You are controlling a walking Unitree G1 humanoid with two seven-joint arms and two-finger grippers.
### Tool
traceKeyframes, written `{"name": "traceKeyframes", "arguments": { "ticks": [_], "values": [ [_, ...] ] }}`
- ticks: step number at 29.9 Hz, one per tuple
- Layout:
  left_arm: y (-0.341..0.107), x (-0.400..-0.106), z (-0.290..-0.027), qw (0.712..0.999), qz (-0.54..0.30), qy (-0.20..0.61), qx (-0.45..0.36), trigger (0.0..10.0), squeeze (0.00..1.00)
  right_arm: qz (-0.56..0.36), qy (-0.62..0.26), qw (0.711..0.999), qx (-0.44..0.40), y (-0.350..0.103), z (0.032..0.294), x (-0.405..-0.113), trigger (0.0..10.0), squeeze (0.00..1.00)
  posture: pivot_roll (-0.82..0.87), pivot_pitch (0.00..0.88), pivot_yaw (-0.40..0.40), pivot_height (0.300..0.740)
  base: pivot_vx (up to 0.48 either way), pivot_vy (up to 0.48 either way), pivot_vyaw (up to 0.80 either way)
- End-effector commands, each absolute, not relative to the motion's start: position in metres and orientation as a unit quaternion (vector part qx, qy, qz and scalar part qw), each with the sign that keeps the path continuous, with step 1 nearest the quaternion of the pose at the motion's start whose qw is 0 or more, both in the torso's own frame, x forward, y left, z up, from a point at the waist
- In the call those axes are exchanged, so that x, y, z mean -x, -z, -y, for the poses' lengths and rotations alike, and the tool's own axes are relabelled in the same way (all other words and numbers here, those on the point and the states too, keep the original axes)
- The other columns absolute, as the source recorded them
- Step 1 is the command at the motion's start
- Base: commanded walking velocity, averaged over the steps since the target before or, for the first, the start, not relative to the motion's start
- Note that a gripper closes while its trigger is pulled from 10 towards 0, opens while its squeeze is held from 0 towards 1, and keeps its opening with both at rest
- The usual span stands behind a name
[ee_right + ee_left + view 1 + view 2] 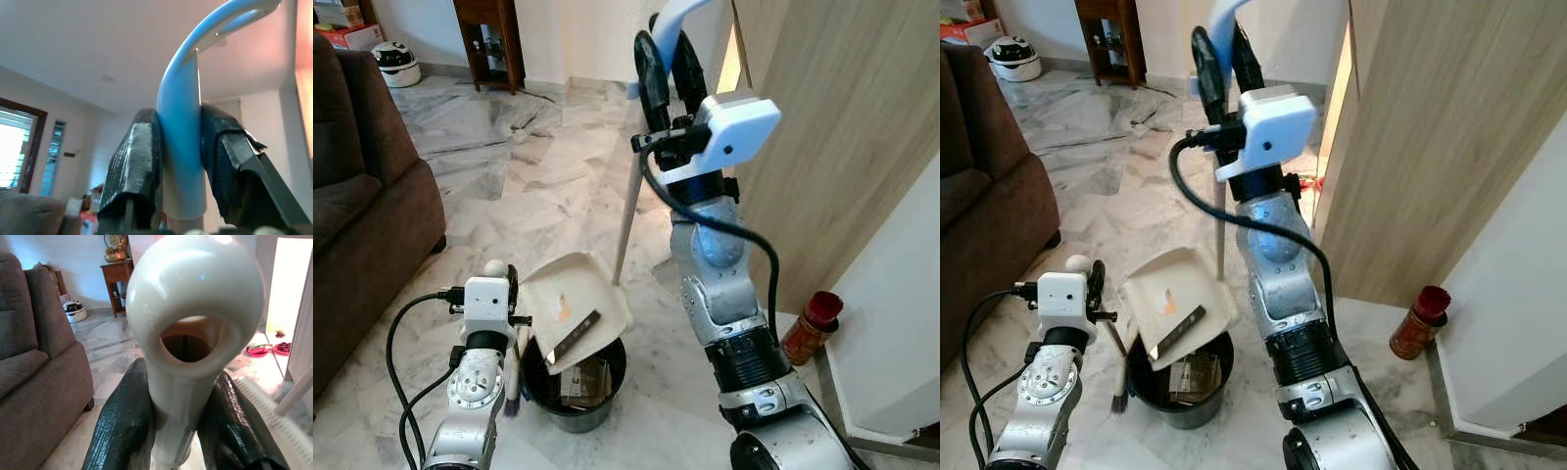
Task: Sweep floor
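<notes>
The right gripper (pixel 671 69), raised high at the upper middle of the left eye view, has its two black fingers (pixel 134 161) clamped on the light blue curved plastic handle (pixel 183 142) of a long-handled dustpan, whose pale wooden pole (pixel 625 220) runs down from the gripper to the cream plastic dustpan tray (pixel 573 294) just below centre. The tray is tilted over the rim of a round black plastic bin (pixel 597 397) at the lower middle, with a dark flat strip (pixel 576 333) lying on the tray's lower edge and paper scraps (pixel 582 380) inside the bin. At the lower left, the left gripper (pixel 504 294) grips the glossy cream handle (pixel 190 333) of a small hand brush just under its rounded, ring-shaped end, both fingers (pixel 122 426) pressed against the stem; the dark brush bristles (pixel 1120 397) hang down beside the bin, near the floor. All of this stands on a grey-veined white marble floor (pixel 538 176). A brown fabric sofa (pixel 362 215) runs along the left edge, a light wood-grain panel (pixel 832 137) covers the upper right, a red-capped jar (pixel 811 328) sits on the floor at the right, and a dark wooden side table (pixel 489 39) and a white rice cooker (pixel 396 64) stand at the upper left.
</notes>
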State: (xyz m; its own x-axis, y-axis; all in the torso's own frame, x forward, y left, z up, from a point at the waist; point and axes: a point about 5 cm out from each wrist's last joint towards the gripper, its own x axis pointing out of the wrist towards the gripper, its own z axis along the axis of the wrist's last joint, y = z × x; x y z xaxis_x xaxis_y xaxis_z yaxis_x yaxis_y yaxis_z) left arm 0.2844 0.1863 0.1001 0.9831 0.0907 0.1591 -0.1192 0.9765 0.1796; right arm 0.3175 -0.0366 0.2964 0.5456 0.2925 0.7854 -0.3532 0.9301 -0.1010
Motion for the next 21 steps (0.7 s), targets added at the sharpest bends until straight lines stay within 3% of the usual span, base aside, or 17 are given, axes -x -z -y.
{"name": "traceKeyframes", "arguments": {
  "ticks": [1,14,21],
  "values": [
    [-0.112,-0.286,-0.182,0.988,0.109,-0.045,-0.103,10.0,0.00,0.491,-0.181,0.851,-0.039,-0.310,0.033,-0.302,10.0,0.00,0.02,0.001,-0.036,0.740,0.000,0.000,0.00],
    [-0.112,-0.286,-0.181,0.988,0.110,-0.044,-0.103,10.0,0.00,0.551,-0.192,0.811,0.031,-0.313,0.022,-0.278,10.0,0.00,0.02,0.003,-0.036,0.740,0.000,0.000,0.00],
    [-0.112,-0.286,-0.181,0.988,0.111,-0.043,-0.102,10.0,0.00,0.552,-0.192,0.811,0.024,-0.312,0.019,-0.273,10.0,0.00,0.02,0.002,-0.037,0.740,0.000,0.000,0.00]
  ]
}}
